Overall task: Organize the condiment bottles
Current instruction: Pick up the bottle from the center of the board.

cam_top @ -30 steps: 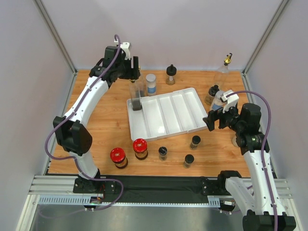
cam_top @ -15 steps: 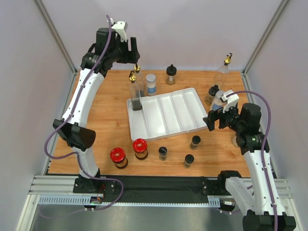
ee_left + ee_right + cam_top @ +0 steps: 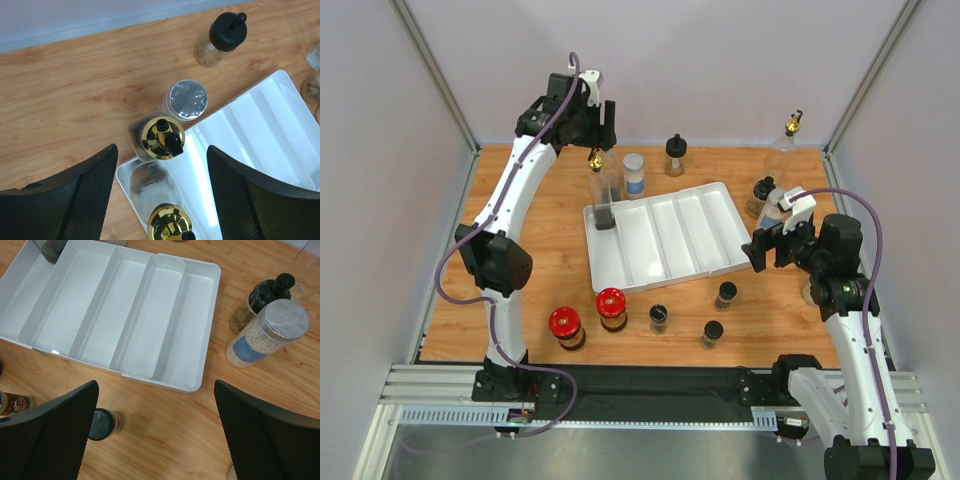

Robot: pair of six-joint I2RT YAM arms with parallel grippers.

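Left gripper (image 3: 161,147) over gold-spouted bottle (image 3: 162,138)

Tray (image 3: 665,250): four right-hand compartments free, reachable from above. Far-left corner crowded: two gold-spouted bottles (image 3: 161,140), silver-lidded jar (image 3: 187,99) just beside them. Black-capped jars (image 3: 659,317) stand along tray's near side; bare board (image 3: 548,275) between tray and left edge.

Bright, even light from above; shadows soft & short. Glare streak on tray (image 3: 260,130) at 5 o'clock, left wrist view; gold cap (image 3: 161,141) glints. Views sharp.
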